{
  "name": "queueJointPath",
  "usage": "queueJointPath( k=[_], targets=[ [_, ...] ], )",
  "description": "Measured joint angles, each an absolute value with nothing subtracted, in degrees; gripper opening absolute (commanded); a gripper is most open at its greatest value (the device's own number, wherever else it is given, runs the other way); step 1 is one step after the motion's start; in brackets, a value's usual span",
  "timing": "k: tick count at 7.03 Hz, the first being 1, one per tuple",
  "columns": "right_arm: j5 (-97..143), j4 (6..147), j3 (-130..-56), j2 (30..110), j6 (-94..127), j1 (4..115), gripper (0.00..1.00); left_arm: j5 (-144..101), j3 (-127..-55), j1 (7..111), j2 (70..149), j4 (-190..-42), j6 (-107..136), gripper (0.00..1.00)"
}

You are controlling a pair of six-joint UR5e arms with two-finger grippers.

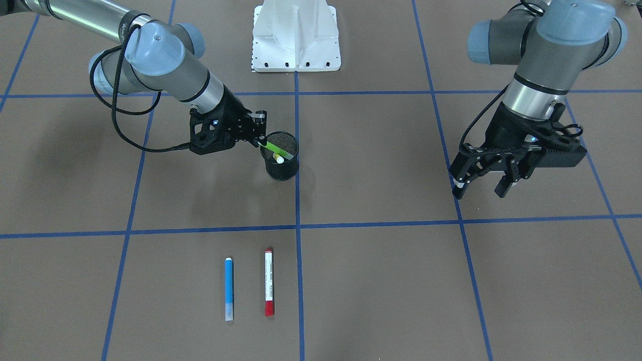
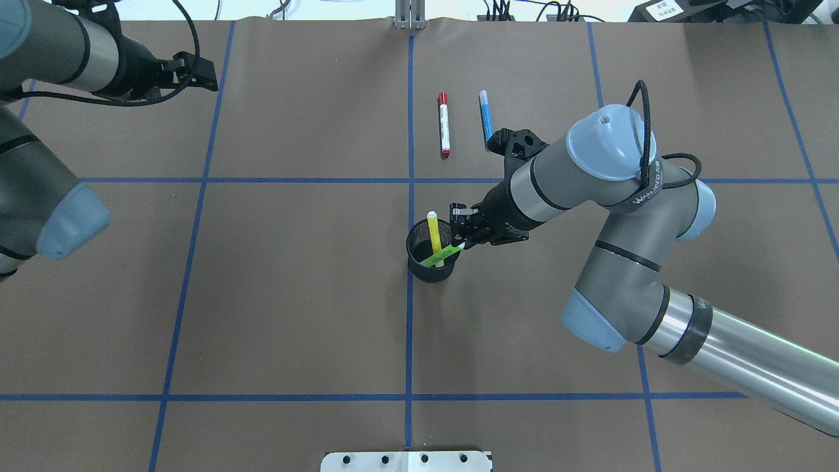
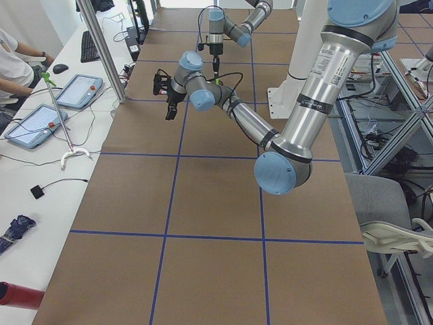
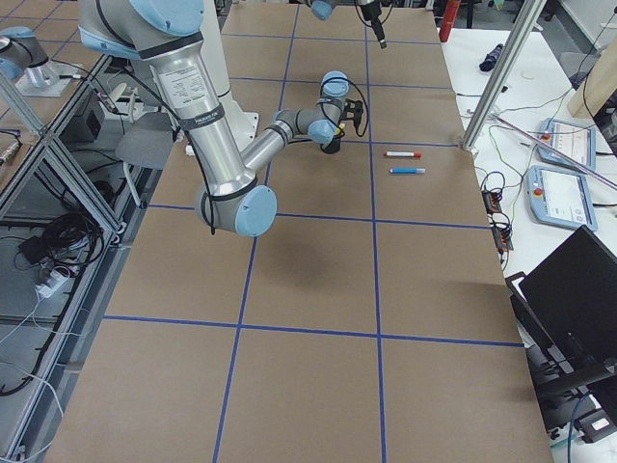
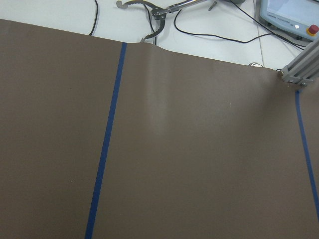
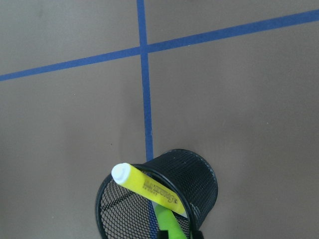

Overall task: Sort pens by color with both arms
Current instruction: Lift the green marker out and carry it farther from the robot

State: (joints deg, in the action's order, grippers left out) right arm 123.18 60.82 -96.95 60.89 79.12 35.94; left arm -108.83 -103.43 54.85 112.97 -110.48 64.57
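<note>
4 pens [image 2: 444,124] [image 2: 486,118] [image 2: 433,231] [image 2: 441,255], 1 mesh cup [image 2: 419,269], 2 arms [image 2: 557,177] [image 2: 39,39].

Blue tape lines [image 1: 297,120] grid the brown paper worktop [image 1: 381,165]. The round wire-mesh cup [image 1: 282,170] is black. The pens are a slim yellow marker [image 2: 434,233], a lime-green marker [image 2: 440,254], a pale-ended blue marker [image 1: 228,283] and a red-capped white marker [image 1: 269,286].

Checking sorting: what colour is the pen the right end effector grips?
The pen is lime green, clearest overhead.

Brown table [image 1: 381,165] with blue tape grid [image 1: 297,200]; on it black mesh cup [image 1: 282,168], blue pen [image 1: 228,288], red-capped white pen [image 1: 269,289], pedestal base [image 1: 296,37].
</note>
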Motion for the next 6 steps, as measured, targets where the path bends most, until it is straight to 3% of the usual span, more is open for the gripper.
queueJointPath(
  k=[6],
  targets=[
    [131.1,61.0,-103.0,60.0,78.6,46.0,0.0,-108.9,-103.7,54.9,113.0,-110.4,64.6,0.99]
  ],
)
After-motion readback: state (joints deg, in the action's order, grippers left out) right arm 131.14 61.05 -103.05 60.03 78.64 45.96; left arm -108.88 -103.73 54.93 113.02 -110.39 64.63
